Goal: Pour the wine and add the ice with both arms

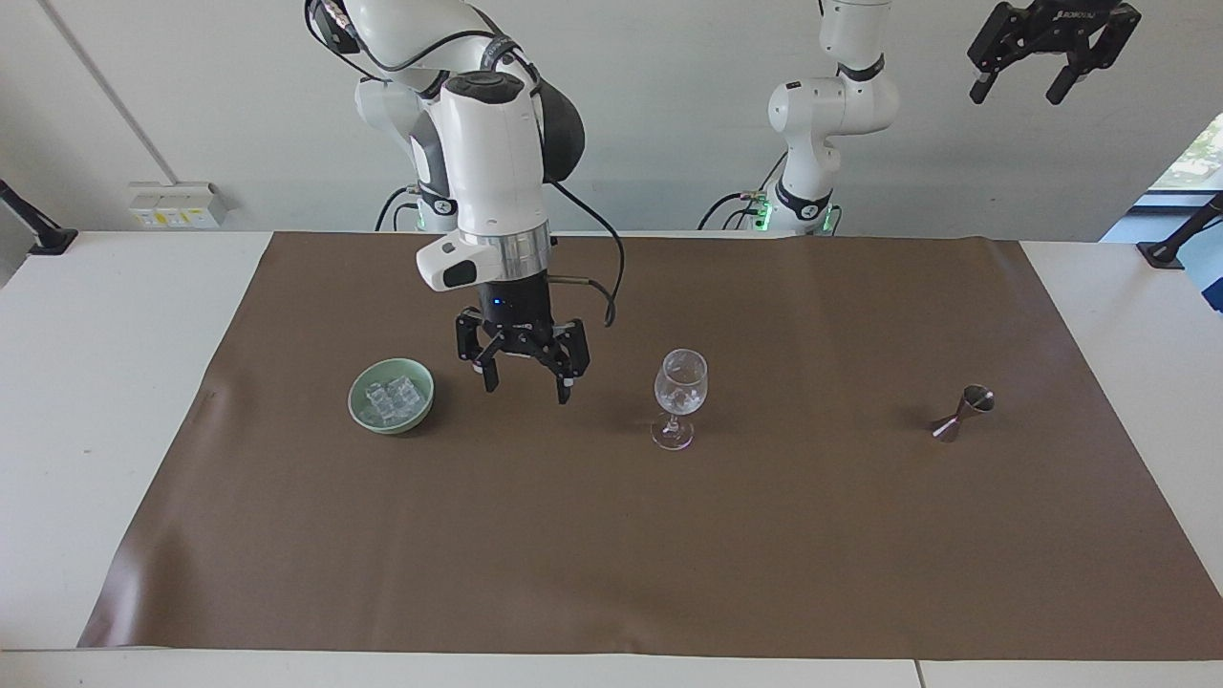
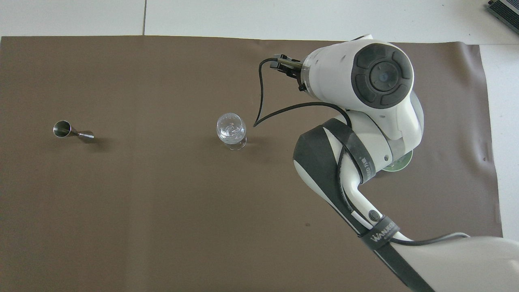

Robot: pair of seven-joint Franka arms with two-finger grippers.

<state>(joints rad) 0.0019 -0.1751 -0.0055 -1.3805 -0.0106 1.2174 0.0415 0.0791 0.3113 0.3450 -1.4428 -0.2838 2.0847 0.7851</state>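
I see the ice (image 1: 390, 397) as a small heap of clear cubes in the pale green bowl (image 1: 420, 406), which sits on the brown mat (image 1: 611, 554) toward the right arm's end of the surface (image 1: 105, 382). In the overhead view the right arm (image 2: 365, 101) covers nearly all of that bowl, so only a sliver of its rim shows there.

My right end effector (image 1: 524, 383) hangs over bare mat between the bowl and the wine glass (image 1: 679, 396), closer to the bowl. Its fingers (image 1: 491, 375) are spread wide with nothing between them.

The wine glass stands upright on its foot near the middle of the mat. Something clear glints in its cup in the overhead view, but I cannot tell whether that is ice or only reflections. A steel jigger (image 1: 965, 413) stands upright toward the left arm's end, well apart from the glass.

The left arm (image 1: 841, 105) waits raised, and its end effector (image 1: 1051, 62) is high above that end of the surface, fingers spread and empty.

The mat covers most of the surface, with white margins at both ends. The wide stretch of mat farther from the robots than the bowl, glass and jigger is open, and so is the strip nearer to the robots' bases.
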